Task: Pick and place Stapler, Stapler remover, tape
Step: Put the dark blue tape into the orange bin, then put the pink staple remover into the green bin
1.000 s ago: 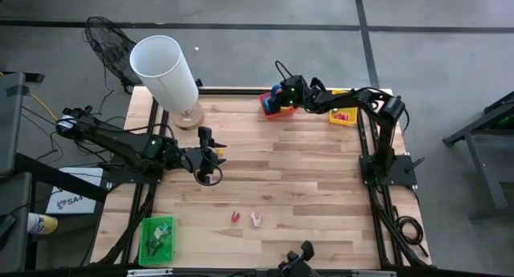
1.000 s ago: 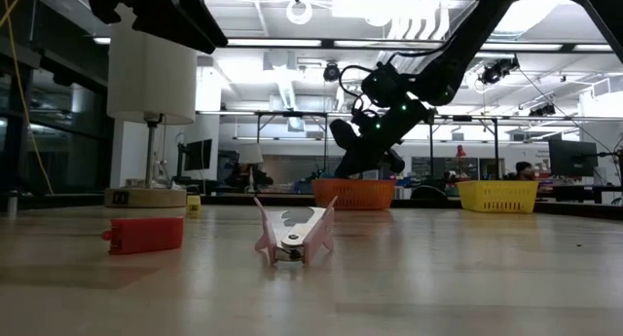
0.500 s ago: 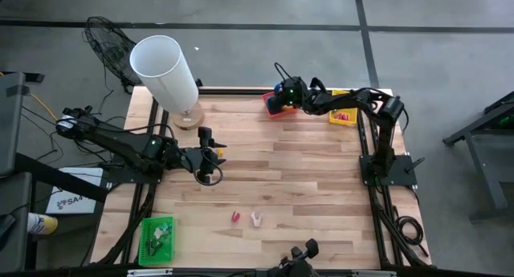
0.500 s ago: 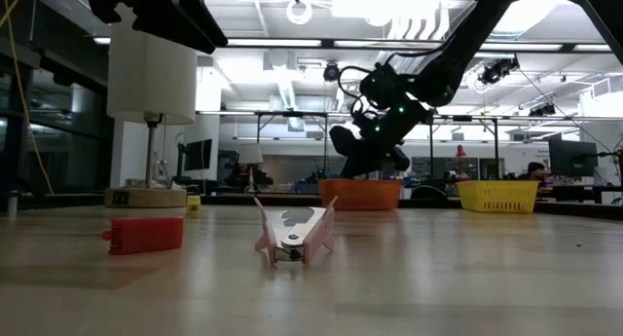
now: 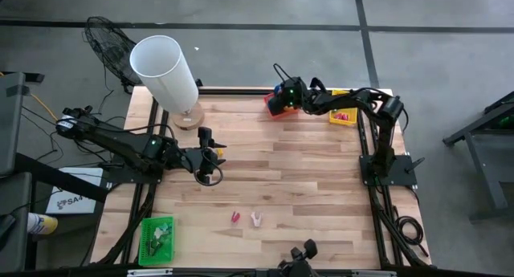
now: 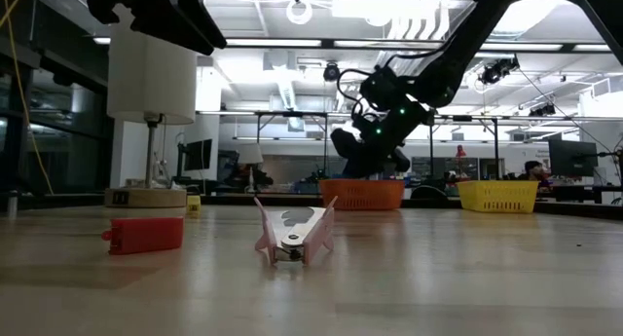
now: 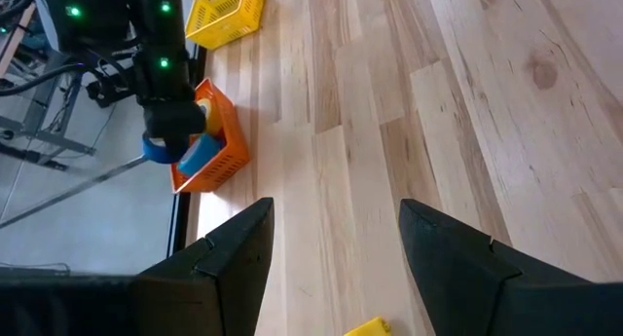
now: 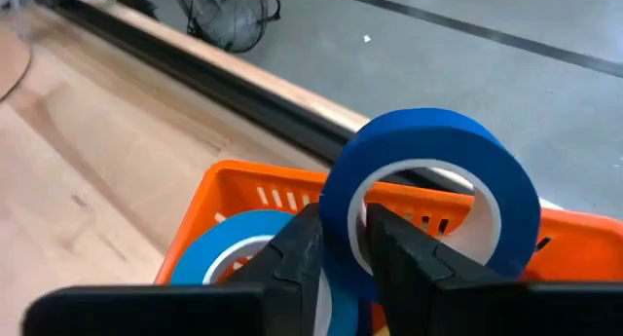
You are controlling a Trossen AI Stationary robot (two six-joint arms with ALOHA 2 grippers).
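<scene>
The right pincer grips a blue tape roll by its wall, fingers closed on it, directly over the orange basket at the bench's far edge. Another blue roll lies inside the basket. The left pincer hangs approx. mid-bench, fingers spread wide, holding nothing.

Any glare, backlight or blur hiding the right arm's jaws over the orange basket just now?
Low view: bright ceiling lights backlight the right gripper into a dark silhouette, so its jaws are unreadable, and the orange plastic basket is small and distant. Right wrist view: evenly lit and sharp, with the jaws clamping the blue ring-shaped tape roll through its wall above the basket. High view: no glare, but the gripper is tiny.
</scene>
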